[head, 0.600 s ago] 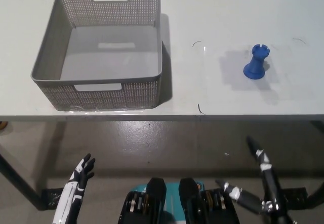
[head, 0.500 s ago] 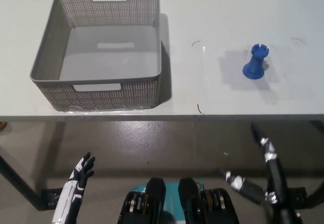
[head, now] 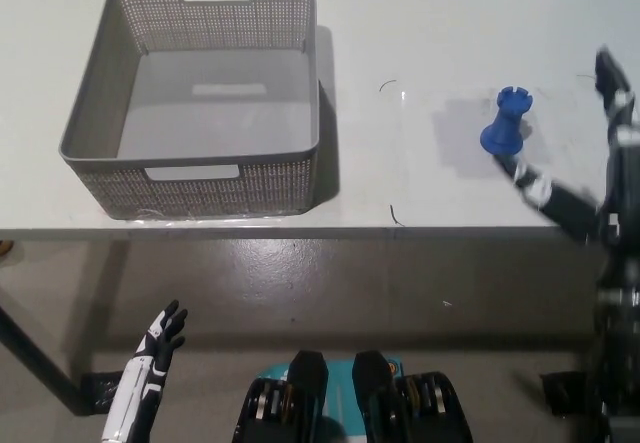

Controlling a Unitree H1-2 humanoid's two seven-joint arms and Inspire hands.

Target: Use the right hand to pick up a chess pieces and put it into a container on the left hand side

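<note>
White counter [head: 420, 23] is carrying a blue rook [head: 506, 123] upright at 3 o'clock of the grey basket [head: 190, 188]. Right robot hand [head: 585, 163], spread and empty, should close low around its stem. Left robot hand [head: 155, 348] is resting open below.

Our right hand [head: 585, 153] rose from 5 o'clock below the bench [head: 420, 23], fingers spread, now flanking the rook [head: 505, 123].
</note>
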